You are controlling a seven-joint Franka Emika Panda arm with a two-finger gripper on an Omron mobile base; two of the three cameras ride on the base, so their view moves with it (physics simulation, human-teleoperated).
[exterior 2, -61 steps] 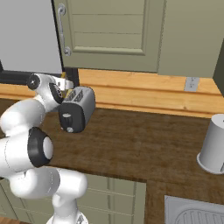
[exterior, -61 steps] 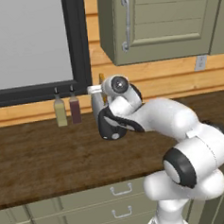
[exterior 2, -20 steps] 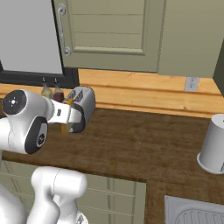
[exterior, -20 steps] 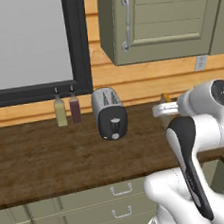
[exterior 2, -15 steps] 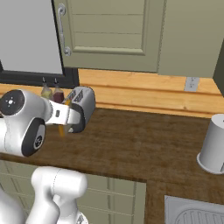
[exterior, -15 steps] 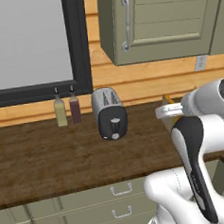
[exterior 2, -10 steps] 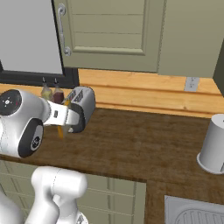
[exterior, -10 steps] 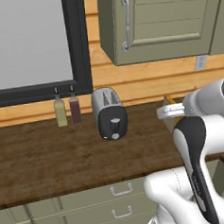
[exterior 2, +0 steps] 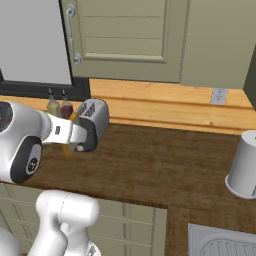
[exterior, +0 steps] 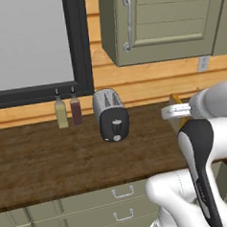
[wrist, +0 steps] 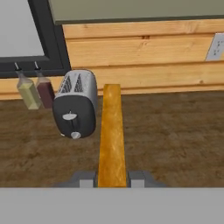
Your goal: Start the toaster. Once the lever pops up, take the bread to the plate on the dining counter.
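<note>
The silver toaster (exterior: 111, 116) with its black front stands on the wood counter by the wall, its slots bare; it is also in the hand view (wrist: 75, 108). Its lever (wrist: 69, 116) sits at mid-height on the front panel. My gripper (wrist: 111, 179) is shut on the bread (wrist: 111, 133), seen edge-on as an orange-brown strip rising between the fingertips. The gripper (exterior: 175, 112) holds the bread (exterior: 176, 100) well to the right of the toaster, above the counter. In the right base view the bread (exterior 2: 67, 149) hangs in front of the toaster (exterior 2: 94, 122). The plate and dining counter are out of view.
Two slim bottles (exterior: 68, 110) stand left of the toaster under the dark window frame (exterior: 77, 46). Green wall cabinets (exterior: 162, 23) hang above. A grey canister (exterior 2: 242, 165) stands far right on the counter, with a sink (exterior 2: 225, 244) in front of it.
Three seconds ago the gripper was at the toaster; it has since lifted away with the bread. Over the last second the hand has drifted only slightly.
</note>
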